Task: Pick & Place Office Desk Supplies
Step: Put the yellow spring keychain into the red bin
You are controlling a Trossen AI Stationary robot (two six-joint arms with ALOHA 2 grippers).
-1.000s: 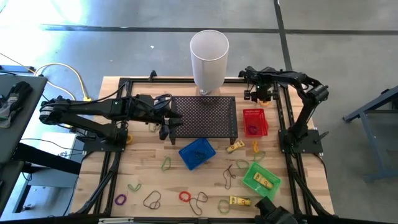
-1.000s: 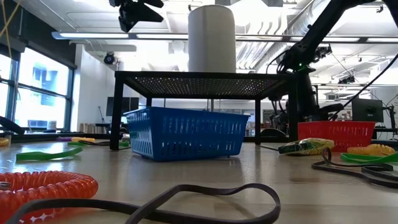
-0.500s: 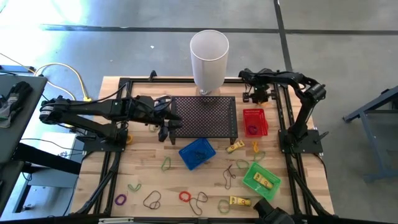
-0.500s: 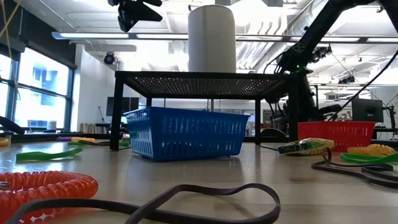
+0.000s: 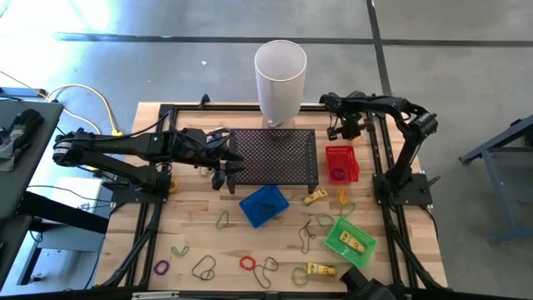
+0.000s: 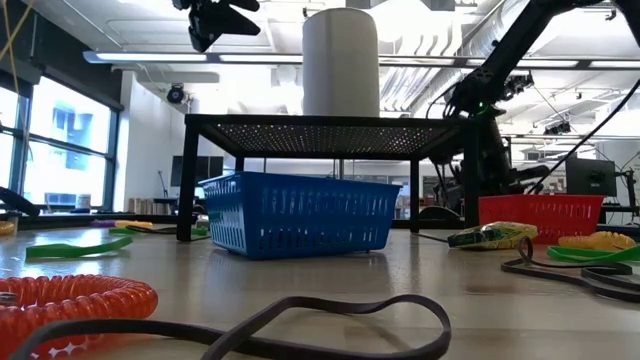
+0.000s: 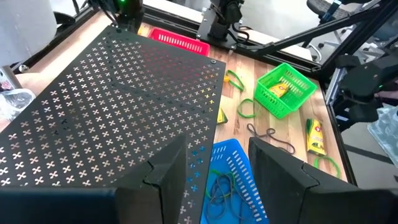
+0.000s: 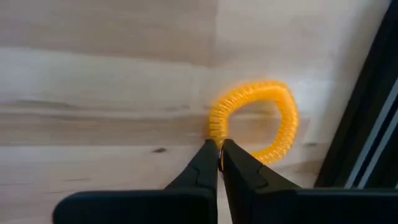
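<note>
2 dark arms reach in from opposite sides of the wooden table (image 5: pixel 191 233), and we find the right gripper (image 8: pixel 219 152) at the far right corner, beside the red basket (image 5: pixel 340 163), its fingers pressed together and pinching the near edge of an orange coiled loop (image 8: pixel 255 121) against the bare wood. In the high view that gripper (image 5: pixel 348 127) sits just beyond the basket, close to the black frame rail. The left gripper (image 7: pixel 214 177) hangs over the near left edge of the black perforated mesh stand (image 5: pixel 275 156), its 2 fingers spread with nothing between them; through the gap we see the blue basket (image 7: pixel 233 183), which has dark and green bands lying in it. From above, this gripper (image 5: pixel 225 169) is at the stand's left side. A tall white cylinder (image 5: pixel 280 79) stands at the far edge of the stand. The remaining supplies lie scattered on the near half of the table: a green basket (image 5: pixel 350 237) with a yellow piece in it, a yellow rectangular piece (image 5: pixel 321 269) near the front edge, a red coiled loop (image 5: pixel 247 263), a purple loop (image 5: pixel 161 268), a green band (image 5: pixel 222 219) and a dark band (image 5: pixel 204 268). In the low view the red coil (image 6: pixel 70 300) and a dark band (image 6: pixel 300 325) lie closest to the camera.
</note>
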